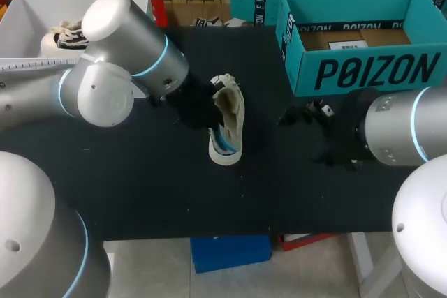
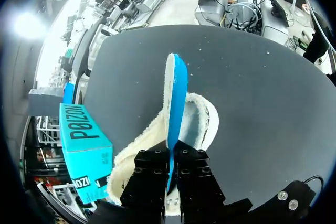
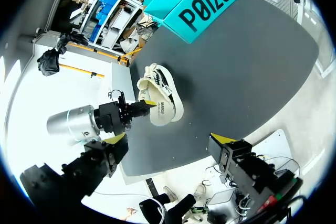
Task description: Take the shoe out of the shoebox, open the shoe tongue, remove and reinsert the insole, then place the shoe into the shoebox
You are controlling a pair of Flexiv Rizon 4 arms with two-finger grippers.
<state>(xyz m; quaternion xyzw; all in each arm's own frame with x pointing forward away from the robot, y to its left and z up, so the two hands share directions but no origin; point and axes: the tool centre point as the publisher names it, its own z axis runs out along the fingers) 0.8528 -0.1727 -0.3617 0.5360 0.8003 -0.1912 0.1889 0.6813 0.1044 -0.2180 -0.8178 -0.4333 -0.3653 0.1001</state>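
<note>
A cream shoe (image 1: pixel 232 118) lies in the middle of the black table (image 1: pixel 140 179). My left gripper (image 2: pixel 171 153) is shut on the near end of its blue insole (image 2: pixel 177 90), which stands on edge, sticking up out of the shoe's (image 2: pixel 197 124) opening. In the head view this gripper (image 1: pixel 208 105) is at the shoe's left side. My right gripper (image 3: pixel 170 138) stands wide open with nothing between its fingers, well to the right of the shoe (image 3: pixel 164 98) and in front of the teal shoebox (image 1: pixel 356 40). In the right wrist view the left gripper (image 3: pixel 137 107) is at the shoe.
The open teal shoebox (image 3: pixel 207 3) stands at the table's back right with cardboard showing inside. A white bin (image 1: pixel 28 12) holding another shoe (image 1: pixel 63 36) sits at the back left. The table's front edge (image 1: pixel 230 234) is well forward of the shoe.
</note>
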